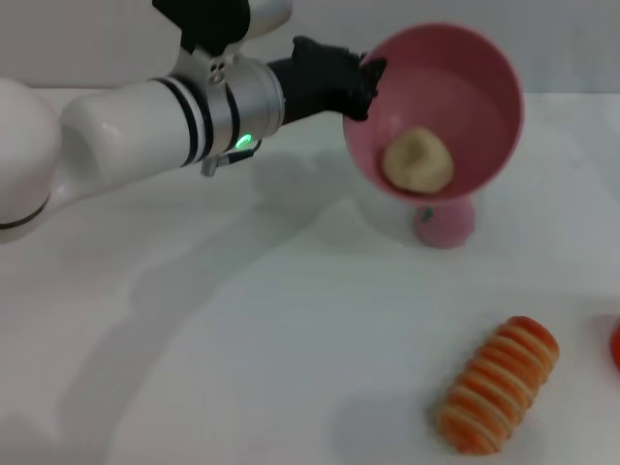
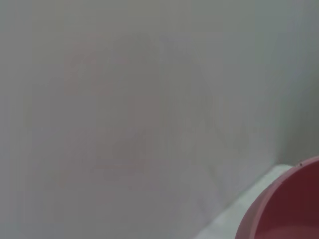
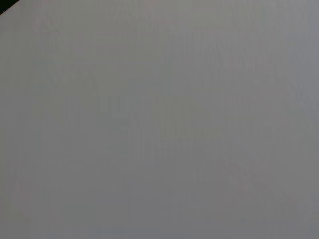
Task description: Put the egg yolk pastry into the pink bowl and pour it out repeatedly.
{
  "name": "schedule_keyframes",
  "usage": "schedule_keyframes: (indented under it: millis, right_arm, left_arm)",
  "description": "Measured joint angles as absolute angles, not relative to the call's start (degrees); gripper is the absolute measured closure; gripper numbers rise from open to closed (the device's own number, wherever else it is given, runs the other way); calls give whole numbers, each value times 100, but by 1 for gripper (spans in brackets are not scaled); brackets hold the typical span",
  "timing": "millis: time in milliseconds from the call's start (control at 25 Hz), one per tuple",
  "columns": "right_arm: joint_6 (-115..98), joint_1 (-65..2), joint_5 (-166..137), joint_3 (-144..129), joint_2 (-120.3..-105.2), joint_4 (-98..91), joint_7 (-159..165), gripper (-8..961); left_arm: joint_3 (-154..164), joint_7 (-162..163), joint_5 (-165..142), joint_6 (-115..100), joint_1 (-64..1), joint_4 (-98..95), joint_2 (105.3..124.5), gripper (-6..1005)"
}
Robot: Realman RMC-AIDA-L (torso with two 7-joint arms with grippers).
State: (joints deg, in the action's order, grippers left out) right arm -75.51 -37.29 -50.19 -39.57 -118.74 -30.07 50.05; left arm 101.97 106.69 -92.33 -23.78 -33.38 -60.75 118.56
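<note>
The egg yolk pastry [image 1: 418, 160] is lying low inside the pink bowl [image 1: 484, 87], which is tilting toward the camera above the table [image 1: 242, 368]. The left gripper [image 1: 368, 82] is pinching the bowl's left rim, so the pouring step seems to be in hand; next it needs more tilt. The left wrist view is showing only the bowl's edge, not the pastry. A pink ball [image 1: 446, 221] is sitting under the bowl, a striped roll [image 1: 499, 385] nearer.

The egg yolk pastry [image 1: 418, 160] lay in the tilted pink bowl [image 1: 465, 73], above a ball [image 1: 446, 221]; a striped roll [image 1: 498, 385] lay nearer.
</note>
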Motion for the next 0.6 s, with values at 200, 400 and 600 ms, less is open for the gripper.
schedule_keyframes:
  millis: [200,400,600]
  right_arm:
    - [-7539,-3746,-5018,-3908,-11862,-3026,4990,473]
    - [-7459,-3728,-5018,-3902,-11847,-3187,4989,473]
    - [-7394,-3744,-5018,-3909,-11851,-3242,5016,473]
  left_arm:
    - [10665,10650,-9123,-1525,-3380,-6133,11857,894]
    - [11006,10463,-9188,-991,-3390,-6245,11850,894]
    - [11687,10073,-9219,84,-3416,-6315,11857,893]
